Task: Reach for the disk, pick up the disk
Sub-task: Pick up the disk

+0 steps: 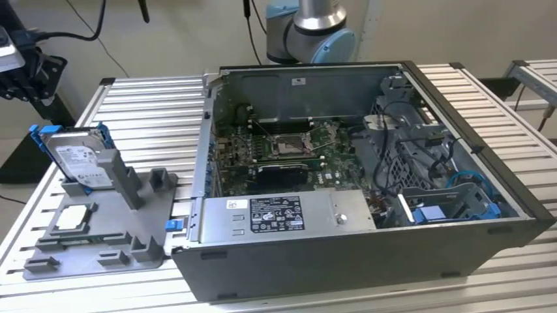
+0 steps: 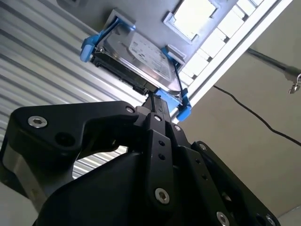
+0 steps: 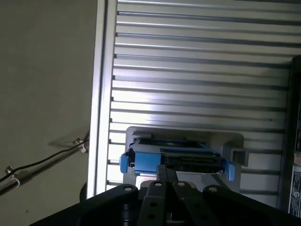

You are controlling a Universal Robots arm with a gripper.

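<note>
The disk (image 1: 80, 160), a silver-grey drive with a white label in a bright blue bracket, stands on edge in a slot of the grey fixture (image 1: 104, 248) at the exterior view's left. My black gripper (image 1: 26, 81) hangs at the exterior view's upper left, above and behind the disk and apart from it. In the second wrist view the gripper (image 2: 155, 101) points its tips at the disk (image 2: 141, 56) with a gap between them. The first wrist view has the gripper (image 3: 166, 172) over the disk's (image 3: 181, 157) top edge. The fingers lie together, holding nothing.
An open computer case (image 1: 348, 261) fills the middle and right of the slatted metal table (image 1: 148, 111), close beside the fixture. A small square silver chip (image 1: 74, 217) lies on the fixture in front of the disk. Cables run past the table's edge (image 3: 101, 117).
</note>
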